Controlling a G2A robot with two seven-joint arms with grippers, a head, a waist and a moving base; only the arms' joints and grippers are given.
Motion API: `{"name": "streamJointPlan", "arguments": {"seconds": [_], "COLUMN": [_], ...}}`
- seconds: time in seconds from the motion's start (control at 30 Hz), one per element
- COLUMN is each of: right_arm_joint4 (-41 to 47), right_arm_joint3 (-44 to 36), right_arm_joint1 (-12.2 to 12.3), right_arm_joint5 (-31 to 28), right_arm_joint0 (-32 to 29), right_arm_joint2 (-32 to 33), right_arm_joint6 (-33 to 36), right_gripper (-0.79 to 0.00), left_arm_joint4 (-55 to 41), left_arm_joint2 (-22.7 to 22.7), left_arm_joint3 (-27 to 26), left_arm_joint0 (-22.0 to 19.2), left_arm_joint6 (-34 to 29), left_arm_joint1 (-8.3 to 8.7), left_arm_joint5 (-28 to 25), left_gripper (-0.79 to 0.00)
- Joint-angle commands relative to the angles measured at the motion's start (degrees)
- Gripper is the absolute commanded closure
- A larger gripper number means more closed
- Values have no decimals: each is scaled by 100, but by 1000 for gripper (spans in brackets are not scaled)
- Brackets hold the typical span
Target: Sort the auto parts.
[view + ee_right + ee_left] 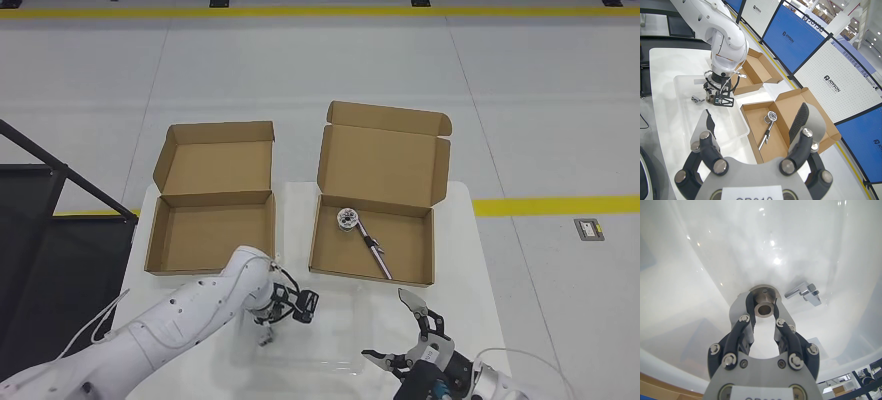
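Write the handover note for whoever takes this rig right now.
The left gripper is shut on the bushing, down in the tray.
The right gripper is open and holds nothing, above the table in front of the right box.
The bracket lies in the tray beside the bushing, apart from it.
Done: the disc part and the rod lie in the right box.
Left: box the bushing, then the bracket. The left box stands beside the right one; I cannot tell which box each part belongs in.
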Motion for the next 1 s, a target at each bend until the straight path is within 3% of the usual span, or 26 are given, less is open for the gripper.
{"name": "streamJointPlan", "arguments": {"seconds": [0.0,0.13,0.27,0.53,0.7,0.97], "right_arm_joint4": [0,0,0,0,0,0], "right_arm_joint3": [0,0,0,0,0,0], "right_arm_joint1": [0,0,0,0,0,0], "right_arm_joint5": [0,0,0,0,0,0], "right_arm_joint0": [0,0,0,0,0,0], "right_arm_joint2": [0,0,0,0,0,0], "right_arm_joint6": [0,0,0,0,0,0], "right_gripper": [-785,-785,-785,-785,-785,-785], "left_arm_joint4": [-108,-325,-531,-853,-786,162], "left_arm_joint2": [-12,-45,-202,-1126,-1828,-2780], "left_arm_joint3": [-82,-379,-779,-1486,-1779,-1848], "left_arm_joint0": [-47,-157,-243,18,541,1451], "left_arm_joint6": [106,303,500,1577,3050,6299], "left_arm_joint1": [65,282,623,1588,2224,3052], "left_arm_joint5": [0,0,0,0,0,0], "left_gripper": [0,0,0,0,0,0]}}
